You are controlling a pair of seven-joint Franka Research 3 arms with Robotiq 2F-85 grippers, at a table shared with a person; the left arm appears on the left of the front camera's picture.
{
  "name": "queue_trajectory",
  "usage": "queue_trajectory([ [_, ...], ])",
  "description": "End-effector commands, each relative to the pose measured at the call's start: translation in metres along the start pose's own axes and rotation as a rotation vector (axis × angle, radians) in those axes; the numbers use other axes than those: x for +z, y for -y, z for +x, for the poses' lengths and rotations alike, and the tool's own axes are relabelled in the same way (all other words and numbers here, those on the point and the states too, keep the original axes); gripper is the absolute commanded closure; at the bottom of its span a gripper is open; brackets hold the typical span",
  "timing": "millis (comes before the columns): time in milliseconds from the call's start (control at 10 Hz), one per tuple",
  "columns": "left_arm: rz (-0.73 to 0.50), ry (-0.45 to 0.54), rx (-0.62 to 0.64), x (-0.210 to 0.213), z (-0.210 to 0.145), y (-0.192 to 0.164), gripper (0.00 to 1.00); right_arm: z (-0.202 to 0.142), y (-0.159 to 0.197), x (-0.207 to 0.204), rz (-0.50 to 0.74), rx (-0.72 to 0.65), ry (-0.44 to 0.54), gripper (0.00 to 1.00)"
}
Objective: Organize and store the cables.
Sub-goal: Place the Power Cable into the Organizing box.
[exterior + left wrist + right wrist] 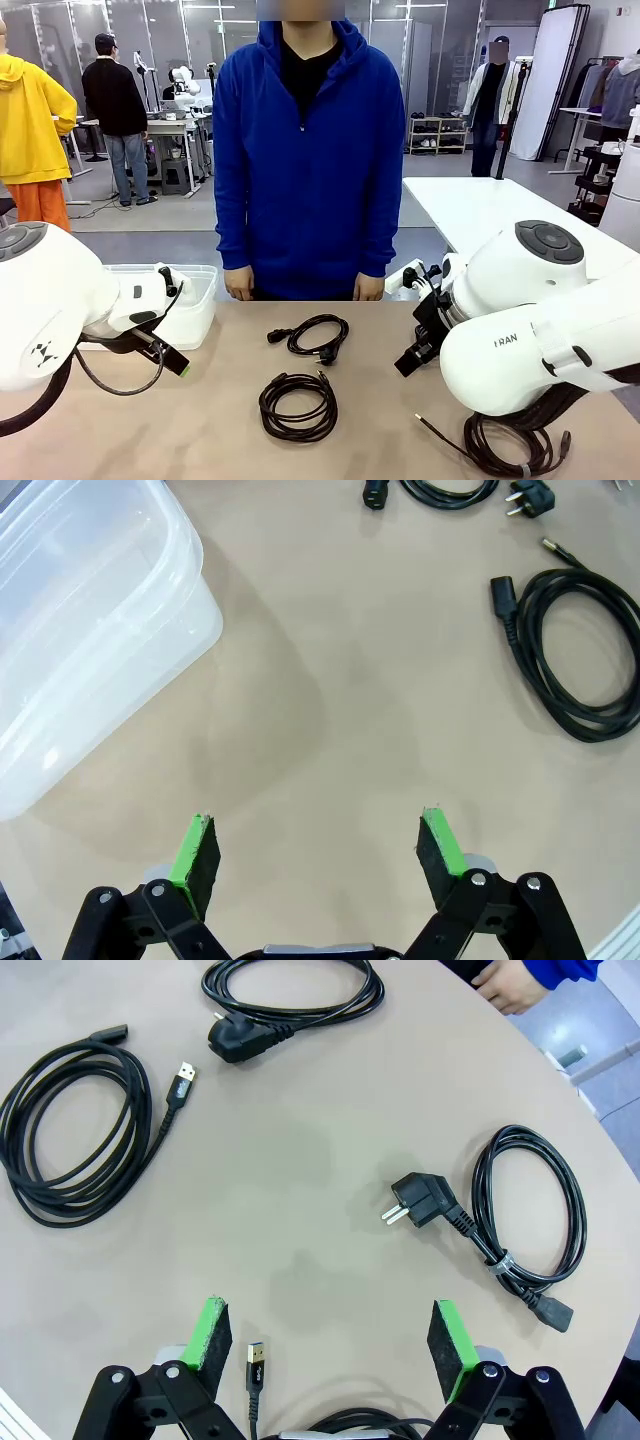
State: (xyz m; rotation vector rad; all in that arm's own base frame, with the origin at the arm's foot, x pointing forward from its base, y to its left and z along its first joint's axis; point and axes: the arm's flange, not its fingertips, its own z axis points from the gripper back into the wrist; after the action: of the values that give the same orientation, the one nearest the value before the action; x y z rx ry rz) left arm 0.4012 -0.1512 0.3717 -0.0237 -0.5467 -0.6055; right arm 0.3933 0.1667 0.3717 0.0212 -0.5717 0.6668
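Note:
Several black cables lie coiled on the tan table [200,430]. One coil with plugs [318,337] lies mid-table near the person. A second coil [298,405] lies closer to me. A larger coil [510,447] rests at the front right, under my right arm. My left gripper [320,855] hangs open over bare table, with a coil [580,655] off to its right. Over the table my right gripper [330,1340] is also open and holds nothing. A USB plug [255,1358] lies between its fingers, and a tied coil with a mains plug [530,1215] lies to the right.
A clear plastic container [195,300] stands at the table's left side, also close to the left gripper [90,630]. The person in a blue hoodie [310,150] stands at the far edge, one hand [510,985] near the rim. Both white arms crowd the front corners.

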Motion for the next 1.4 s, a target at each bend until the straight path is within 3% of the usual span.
queue_trajectory([
  [0,0.000,0.000,0.001,0.000,0.000,-0.001,0.00,0.000,0.000,0.000,0.000,0.000,0.000,0.00],
  [200,0.018,0.007,-0.024,0.016,0.010,-0.009,0.00,0.001,0.015,0.029,0.037,0.006,0.038,0.00],
  [500,-0.195,-0.034,0.001,0.071,0.021,-0.029,0.00,-0.004,0.039,0.072,0.117,0.039,0.052,0.00],
  [700,-0.299,-0.085,-0.062,0.119,0.020,-0.052,0.00,-0.019,0.061,0.112,0.203,0.081,0.079,0.00],
  [900,-0.337,-0.030,-0.067,0.173,0.008,-0.093,0.00,-0.049,0.094,0.157,0.264,0.096,0.122,0.00],
  [1100,-0.364,0.041,-0.132,0.211,-0.026,-0.124,0.00,-0.090,0.132,0.192,0.306,0.089,0.201,0.00],
  [1300,-0.377,0.184,-0.164,0.239,-0.069,-0.150,0.00,-0.138,0.164,0.217,0.310,0.057,0.267,0.00],
])
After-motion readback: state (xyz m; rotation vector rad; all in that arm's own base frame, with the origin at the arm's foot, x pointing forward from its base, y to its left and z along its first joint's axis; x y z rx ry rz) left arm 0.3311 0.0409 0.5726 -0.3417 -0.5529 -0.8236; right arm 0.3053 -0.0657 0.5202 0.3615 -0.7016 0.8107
